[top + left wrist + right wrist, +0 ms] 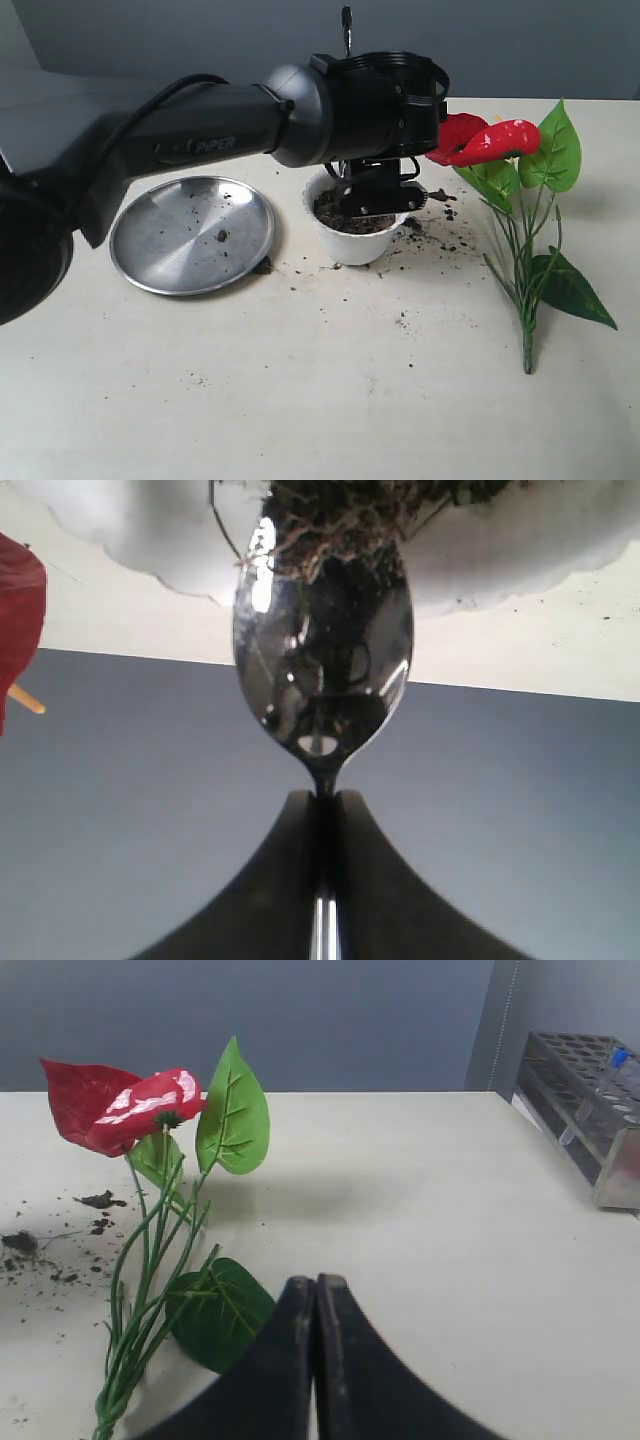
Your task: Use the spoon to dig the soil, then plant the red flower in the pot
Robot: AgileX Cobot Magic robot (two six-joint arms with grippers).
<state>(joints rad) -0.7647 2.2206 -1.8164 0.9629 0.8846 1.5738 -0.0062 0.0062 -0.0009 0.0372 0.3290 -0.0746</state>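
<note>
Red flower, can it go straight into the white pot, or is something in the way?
Something is in the way. The left end effector, shut on the spoon, hangs over the pot with the spoon's bowl at the soil. The red flower lies on the table beside the pot; only soil crumbs lie between them.

1 pot [350,248], 1 spoon [322,670], 1 plate [180,232], 1 red flower [498,180] with 2 blooms [490,143].

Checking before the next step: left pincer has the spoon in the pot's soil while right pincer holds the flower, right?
No: the right pincer is shut empty; the flower lies on the table, per the right wrist view. The rest stands.
</note>
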